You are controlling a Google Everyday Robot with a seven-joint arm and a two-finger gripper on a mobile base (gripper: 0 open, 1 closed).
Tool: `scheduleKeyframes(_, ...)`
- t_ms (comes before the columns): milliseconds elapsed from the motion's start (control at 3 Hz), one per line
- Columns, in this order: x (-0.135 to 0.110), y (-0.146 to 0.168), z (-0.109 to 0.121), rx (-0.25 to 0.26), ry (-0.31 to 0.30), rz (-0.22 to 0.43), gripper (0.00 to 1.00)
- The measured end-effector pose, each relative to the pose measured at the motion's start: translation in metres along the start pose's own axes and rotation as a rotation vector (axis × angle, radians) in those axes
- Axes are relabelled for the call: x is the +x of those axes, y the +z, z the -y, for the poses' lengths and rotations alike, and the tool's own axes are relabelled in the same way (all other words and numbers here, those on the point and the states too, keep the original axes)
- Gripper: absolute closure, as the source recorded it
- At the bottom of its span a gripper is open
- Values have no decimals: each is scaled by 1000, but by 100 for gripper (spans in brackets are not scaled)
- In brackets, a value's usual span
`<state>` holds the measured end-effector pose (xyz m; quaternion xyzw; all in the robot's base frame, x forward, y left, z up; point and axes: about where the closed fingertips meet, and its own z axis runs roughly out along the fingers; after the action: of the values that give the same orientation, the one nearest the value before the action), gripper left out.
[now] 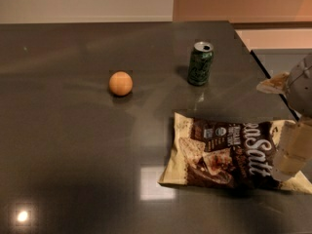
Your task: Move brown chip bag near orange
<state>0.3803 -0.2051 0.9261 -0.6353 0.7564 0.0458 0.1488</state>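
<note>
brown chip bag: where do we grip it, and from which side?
Probably the right end of the brown chip bag, coming down from above on the right. It lies flat, with no wall to pinch across, so its crinkled cream edge is the likeliest hold. The gripper hovers over that end, and the orange lies to the upper left.
</note>
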Motion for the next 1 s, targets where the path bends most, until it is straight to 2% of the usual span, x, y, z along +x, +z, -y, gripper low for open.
scheduleKeyframes(667,3,34,-11,-53,-7,-6,0)
scheduleKeyframes(1000,6,45,-11,-69,1,-29,17)
